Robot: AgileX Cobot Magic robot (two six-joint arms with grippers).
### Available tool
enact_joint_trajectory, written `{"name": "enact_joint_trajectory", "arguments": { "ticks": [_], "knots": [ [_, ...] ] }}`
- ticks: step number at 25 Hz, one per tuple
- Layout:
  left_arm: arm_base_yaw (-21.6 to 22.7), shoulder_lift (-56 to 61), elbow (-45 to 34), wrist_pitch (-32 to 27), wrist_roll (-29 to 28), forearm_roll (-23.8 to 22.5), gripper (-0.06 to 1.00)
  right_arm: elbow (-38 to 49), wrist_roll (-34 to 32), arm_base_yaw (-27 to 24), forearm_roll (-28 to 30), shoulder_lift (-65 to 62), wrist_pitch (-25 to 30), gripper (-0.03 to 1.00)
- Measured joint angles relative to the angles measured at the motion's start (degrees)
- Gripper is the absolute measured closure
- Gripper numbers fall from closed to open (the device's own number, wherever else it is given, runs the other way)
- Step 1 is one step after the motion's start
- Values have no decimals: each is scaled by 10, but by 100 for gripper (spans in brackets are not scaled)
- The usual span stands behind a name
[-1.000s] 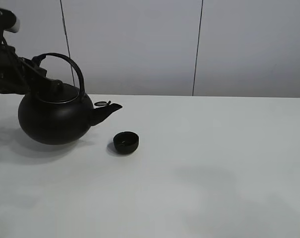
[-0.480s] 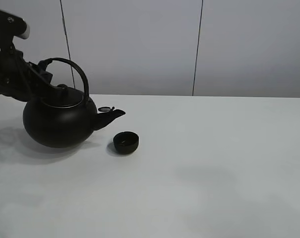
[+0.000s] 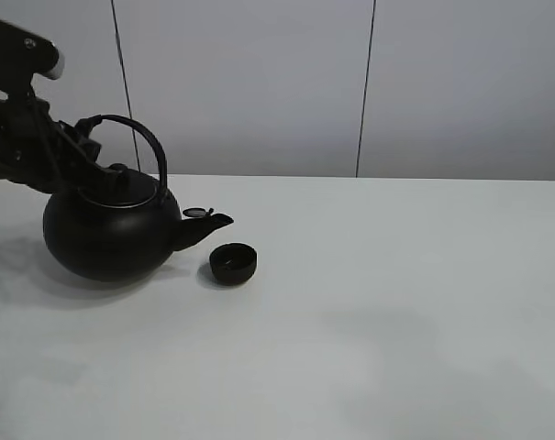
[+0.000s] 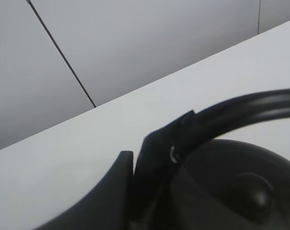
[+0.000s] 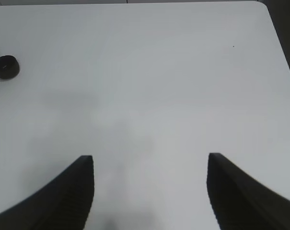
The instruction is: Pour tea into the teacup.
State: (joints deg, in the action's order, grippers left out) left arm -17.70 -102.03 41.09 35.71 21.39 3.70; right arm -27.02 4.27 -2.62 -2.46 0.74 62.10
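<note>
Showing approach-to-pour step, as we judge it. Teacup (image 3: 233,263) upright on tabletop (image 3: 396,302), left of centre; inside dark, so we cannot tell whether any tea is in. Kettle (image 3: 107,234) just beside it, lid (image 3: 121,185) on, contents hidden, spout (image 3: 211,223) aimed at cup, short of rim. Left claw (image 3: 80,137) clenched on kettle's arched handle (image 3: 141,130). Right claw (image 5: 149,160) released, empty, well apart from cup. Next, we judge: carry spout over rim, tip slowly.
</note>
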Motion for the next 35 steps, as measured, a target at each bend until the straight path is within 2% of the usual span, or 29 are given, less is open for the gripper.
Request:
{"name": "enact_joint_trajectory", "arguments": {
  "ticks": [7, 13, 18, 35],
  "knots": [
    [-4, 0, 0, -2, 20, 26, 83, 0, 0, 0, 0, 0, -1, 50],
    [-5, 0, 1, -3, 60, 29, 83, 0, 0, 0, 0, 0, -1, 50],
    [-6, 0, 24, -40, 78, 30, 83, 0, 0, 0, 0, 0, -1, 50],
    [-6, 0, 34, -61, 120, 30, 83, 0, 0, 0, 0, 0, 0, 50]
  ]
}}
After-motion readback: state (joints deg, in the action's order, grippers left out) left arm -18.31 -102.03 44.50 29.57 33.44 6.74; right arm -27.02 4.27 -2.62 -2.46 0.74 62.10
